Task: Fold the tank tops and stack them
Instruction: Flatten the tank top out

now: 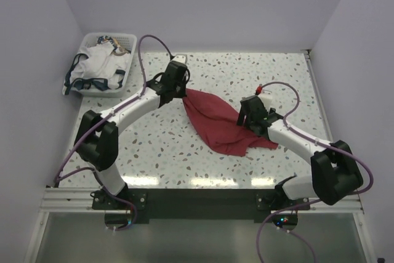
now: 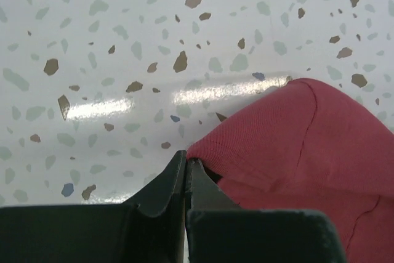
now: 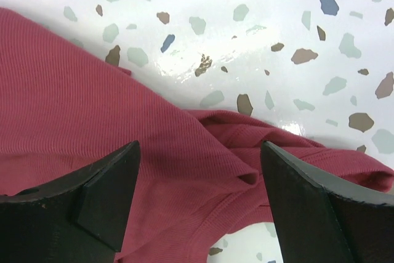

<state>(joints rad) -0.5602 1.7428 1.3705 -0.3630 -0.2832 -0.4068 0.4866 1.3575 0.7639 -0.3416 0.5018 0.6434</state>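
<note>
The dark red tank top [image 1: 217,121] lies crumpled in the middle of the speckled table. My left gripper [image 1: 178,89] is shut on its far left corner [image 2: 203,152]; the cloth [image 2: 308,146] spreads to the right of the jaws. My right gripper [image 1: 250,117] is open just above the top's right side, with folds and a hemmed edge [image 3: 203,170] between its fingers [image 3: 104,195]. The white tank top [image 1: 98,66] with navy trim lies bunched in a basket at the back left.
The white basket [image 1: 126,77] stands at the table's back left corner. White walls close in the left, back and right. The arm bases and a dark rail sit at the near edge.
</note>
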